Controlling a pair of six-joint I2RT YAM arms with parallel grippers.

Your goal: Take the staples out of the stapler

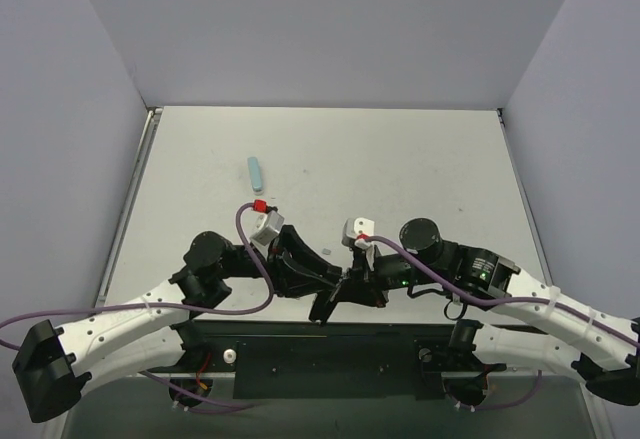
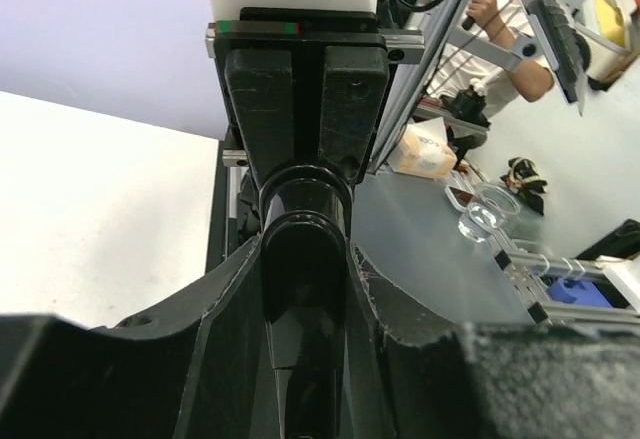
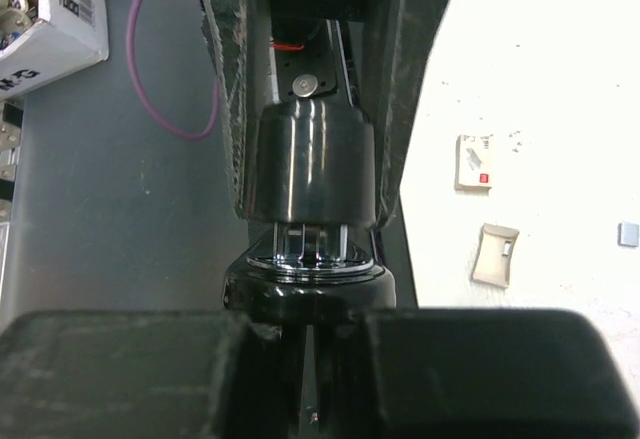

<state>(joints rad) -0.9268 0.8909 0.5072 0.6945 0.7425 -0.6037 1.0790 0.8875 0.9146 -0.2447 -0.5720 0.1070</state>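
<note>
The black stapler (image 1: 328, 304) hangs between my two grippers, well above the table's near edge. My left gripper (image 1: 332, 281) is shut on it. In the left wrist view the glossy black stapler (image 2: 305, 304) runs lengthwise between the left fingers (image 2: 215, 309). My right gripper (image 1: 352, 284) faces it with jaws shut. From the left wrist, the right gripper (image 2: 308, 129) meets the stapler's rounded end. From the right wrist, the stapler (image 3: 312, 174) shows a chrome bit above the right gripper (image 3: 318, 337). Whether those tips pinch a thin part is hidden. A small grey block of staples lies on the white table.
A pale blue rounded bar (image 1: 256, 173) lies on the white table (image 1: 420, 169) at the left of the middle. Purple walls close the table at the back and both sides. The arms' black base plate (image 1: 330, 354) runs along the near edge.
</note>
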